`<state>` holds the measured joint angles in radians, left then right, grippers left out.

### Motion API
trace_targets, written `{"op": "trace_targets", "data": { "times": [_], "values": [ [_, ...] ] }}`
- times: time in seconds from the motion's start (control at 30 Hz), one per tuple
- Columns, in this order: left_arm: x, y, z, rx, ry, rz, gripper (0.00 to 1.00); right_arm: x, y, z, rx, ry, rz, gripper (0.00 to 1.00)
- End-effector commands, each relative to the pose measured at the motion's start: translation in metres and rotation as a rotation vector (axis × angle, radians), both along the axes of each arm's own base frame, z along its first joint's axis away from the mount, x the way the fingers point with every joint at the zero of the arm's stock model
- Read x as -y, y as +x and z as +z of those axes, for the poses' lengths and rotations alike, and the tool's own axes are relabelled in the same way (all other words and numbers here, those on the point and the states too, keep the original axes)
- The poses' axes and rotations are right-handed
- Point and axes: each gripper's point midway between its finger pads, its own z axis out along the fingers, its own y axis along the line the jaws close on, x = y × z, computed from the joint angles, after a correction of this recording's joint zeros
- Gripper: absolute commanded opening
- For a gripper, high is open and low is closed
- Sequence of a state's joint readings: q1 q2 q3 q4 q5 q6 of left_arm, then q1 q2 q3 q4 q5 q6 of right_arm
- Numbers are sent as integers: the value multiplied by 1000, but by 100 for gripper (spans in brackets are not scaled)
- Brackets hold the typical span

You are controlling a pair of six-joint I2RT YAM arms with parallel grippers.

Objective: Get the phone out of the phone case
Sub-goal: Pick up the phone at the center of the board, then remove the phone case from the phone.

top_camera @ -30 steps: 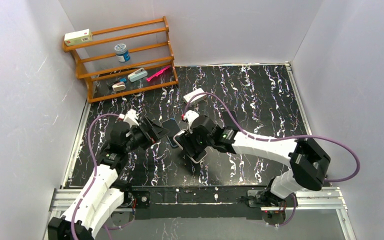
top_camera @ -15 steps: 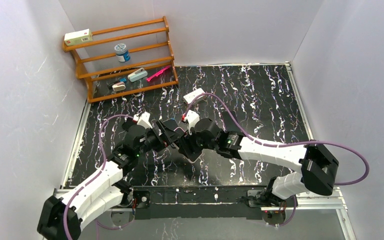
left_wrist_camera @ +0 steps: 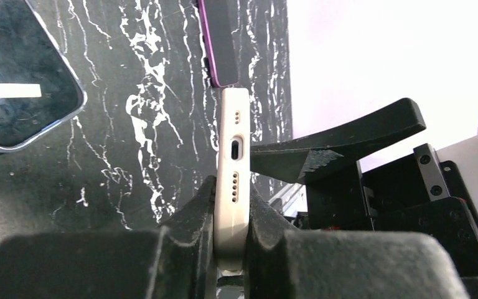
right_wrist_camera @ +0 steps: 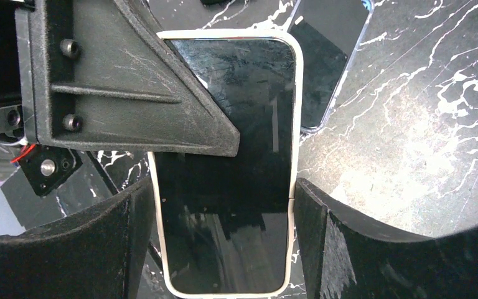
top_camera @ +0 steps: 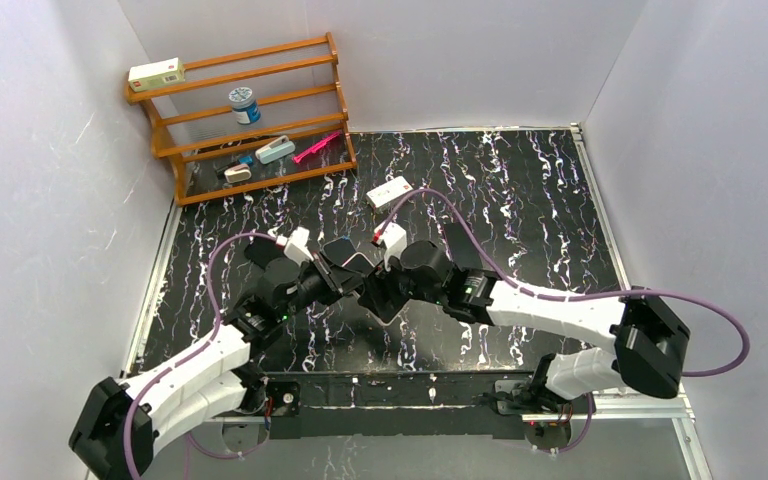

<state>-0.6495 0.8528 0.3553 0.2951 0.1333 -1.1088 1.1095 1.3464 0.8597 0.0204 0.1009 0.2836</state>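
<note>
Clamping the phone (right_wrist_camera: 249,93) front and back, the left hand (left_wrist_camera: 231,193) faces the right hand (right_wrist_camera: 224,193), clenched across the case (left_wrist_camera: 232,124); the phone sits inside it, near a loose phone (right_wrist_camera: 327,68).

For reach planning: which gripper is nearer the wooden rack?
Left. The left gripper holds the cased phone right of the rack; the right gripper grips it from farther right.

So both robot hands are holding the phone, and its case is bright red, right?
Almost. The left gripper and the right gripper both hold the phone, but its case is white, not red. The left wrist view shows it best: the pale edge with the charging port sits between the fingers.
</note>
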Motion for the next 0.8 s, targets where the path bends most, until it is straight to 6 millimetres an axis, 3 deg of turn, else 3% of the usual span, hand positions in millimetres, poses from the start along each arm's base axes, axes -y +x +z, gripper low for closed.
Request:
{"op": "trace_targets", "data": {
  "times": [0.0, 0.2, 0.47, 0.77],
  "values": [
    [-9, 9, 18, 52, -68, 88, 0, -7, 7, 59, 63, 214, -58, 69],
    [-24, 16, 39, 93, -166, 201, 0, 14, 4, 85, 28, 365, -158, 98],
    [-38, 25, 80, 161, -355, 311, 0, 45, -14, 106, -111, 590, -240, 99],
    [-37, 23, 120, 203, -511, 296, 0, 56, -40, 108, -304, 801, -216, 86]
  ]
}}
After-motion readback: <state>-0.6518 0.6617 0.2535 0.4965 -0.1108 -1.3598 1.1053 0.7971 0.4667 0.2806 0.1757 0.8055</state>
